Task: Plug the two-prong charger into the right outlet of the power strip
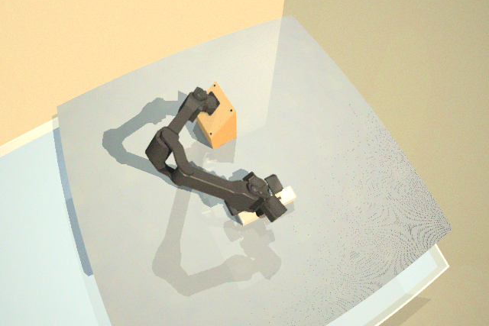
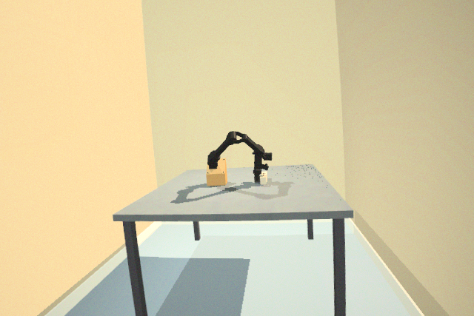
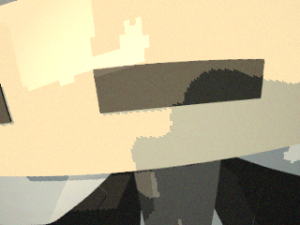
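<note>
A broad cream surface (image 3: pixel 56 145) spans the upper frame, with a long dark rectangular recess (image 3: pixel 141 89) right of centre; below, a grey block (image 3: pixel 187 197) stands between black shapes.
</note>
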Available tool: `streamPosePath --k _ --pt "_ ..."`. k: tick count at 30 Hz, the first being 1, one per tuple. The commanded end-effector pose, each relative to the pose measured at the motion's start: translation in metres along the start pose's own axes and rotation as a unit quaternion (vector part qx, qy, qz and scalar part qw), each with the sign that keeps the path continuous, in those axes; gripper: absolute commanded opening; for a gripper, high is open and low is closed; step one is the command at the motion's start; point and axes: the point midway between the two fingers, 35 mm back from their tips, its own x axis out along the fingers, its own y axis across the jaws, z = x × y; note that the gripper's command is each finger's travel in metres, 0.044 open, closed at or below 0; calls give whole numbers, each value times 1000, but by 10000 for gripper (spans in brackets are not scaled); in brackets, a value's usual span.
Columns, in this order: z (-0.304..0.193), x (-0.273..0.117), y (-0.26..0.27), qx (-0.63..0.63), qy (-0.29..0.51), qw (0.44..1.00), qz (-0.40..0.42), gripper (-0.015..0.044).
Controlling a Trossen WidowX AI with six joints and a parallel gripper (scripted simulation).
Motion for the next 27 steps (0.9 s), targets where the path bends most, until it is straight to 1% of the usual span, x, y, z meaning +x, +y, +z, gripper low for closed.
streamPosePath --k 1,27 --pt "9 -2 -1 13 -13 1000 2 0" --pt "7 -4 -2 13 -13 1000 2 0"
